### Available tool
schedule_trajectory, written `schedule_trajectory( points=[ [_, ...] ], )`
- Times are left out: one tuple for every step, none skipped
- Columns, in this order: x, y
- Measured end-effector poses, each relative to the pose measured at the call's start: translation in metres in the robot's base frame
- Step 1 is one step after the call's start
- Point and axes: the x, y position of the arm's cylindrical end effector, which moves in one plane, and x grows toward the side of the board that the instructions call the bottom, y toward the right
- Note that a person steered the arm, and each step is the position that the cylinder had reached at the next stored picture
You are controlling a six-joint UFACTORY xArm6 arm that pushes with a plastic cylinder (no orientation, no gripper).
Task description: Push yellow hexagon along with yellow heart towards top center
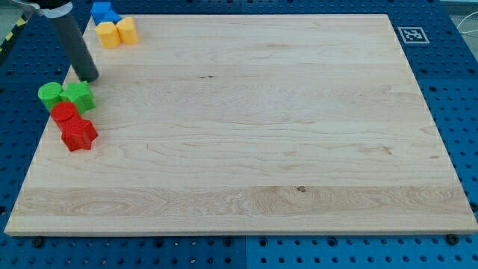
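Note:
Two yellow blocks stand side by side at the board's top left: the left one (108, 34) looks like the hexagon and the right one (126, 31) like the heart, though the shapes are hard to tell apart. My tip (89, 77) rests on the board below and left of them, apart from them, just above the green blocks. The dark rod rises from it toward the view's top left.
A blue block (104, 12) sits just above the yellow pair at the board's top edge. Two green blocks (51, 95) (78, 96) lie at the left edge, with two red blocks (65, 113) (78, 134) below them. The wooden board (254, 127) lies on a blue perforated table.

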Motion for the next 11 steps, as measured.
schedule_trajectory(
  points=[
    [-0.022, -0.018],
    [-0.046, -0.031],
    [-0.07, -0.032],
    [-0.083, -0.032],
    [-0.085, -0.03],
    [-0.094, -0.007],
    [-0.098, 0.016],
    [-0.098, 0.02],
    [-0.098, 0.023],
    [-0.111, 0.043],
    [-0.122, 0.065]
  ],
)
